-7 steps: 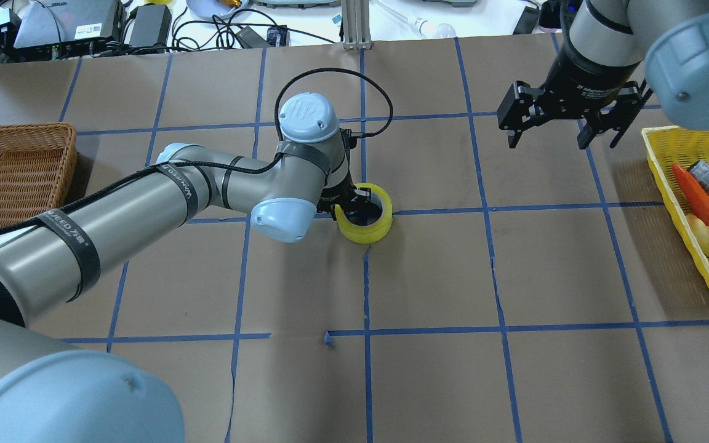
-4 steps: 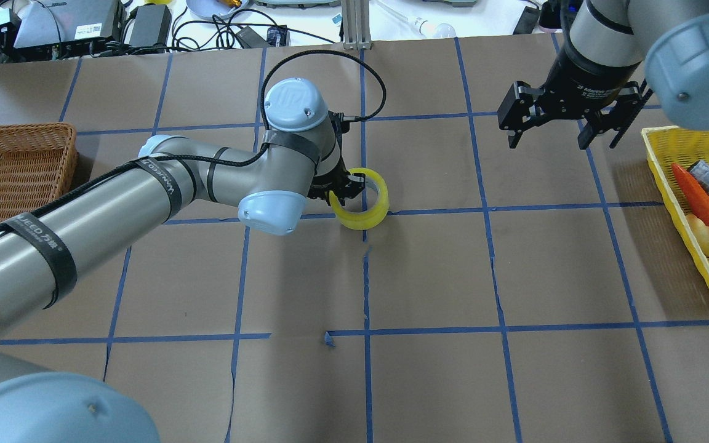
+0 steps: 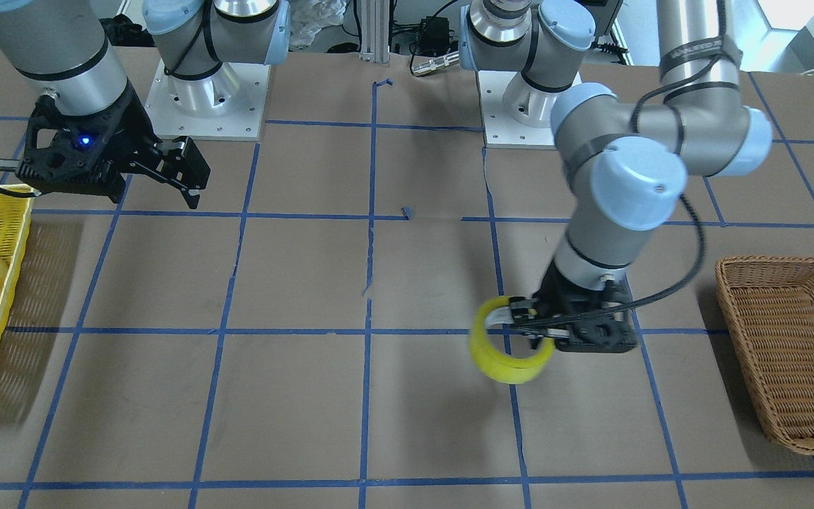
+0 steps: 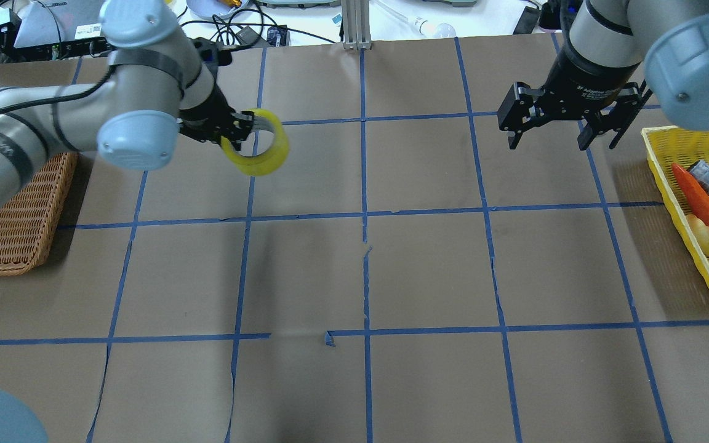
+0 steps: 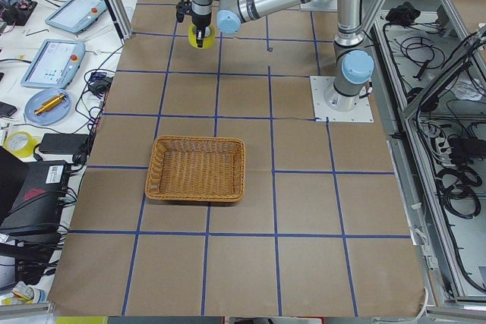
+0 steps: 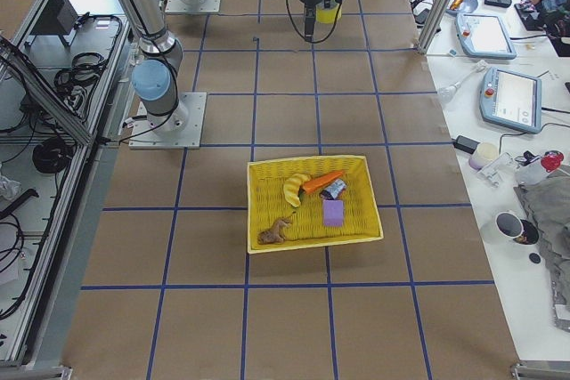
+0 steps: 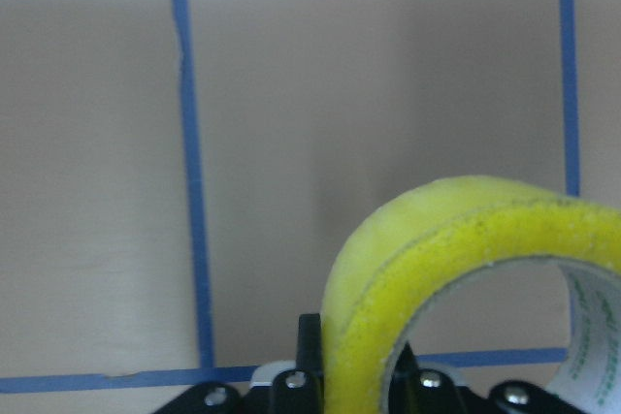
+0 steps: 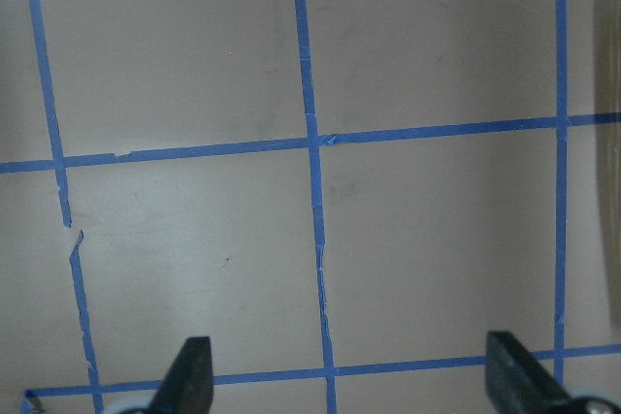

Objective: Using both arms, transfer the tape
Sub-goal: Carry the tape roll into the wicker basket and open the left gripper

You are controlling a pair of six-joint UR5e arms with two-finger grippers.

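The left arm (image 4: 34, 123) reaches toward the worktop's (image 4: 428, 271) far edge, wrist bent, its left hand (image 4: 239, 128) pinching the rim of the tape (image 4: 263, 157), which hangs tilted above the far left part. The right hand (image 4: 554, 132) hovers near the far right corner, fingers spread wide, empty. The left wrist view cuts off the tape's lower right.

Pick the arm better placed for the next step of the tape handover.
Left, probably. The left claw is shut on the tape, lifted and far from the right claw, which is open and empty beside the yellow basket. The left should carry it to the brown basket.
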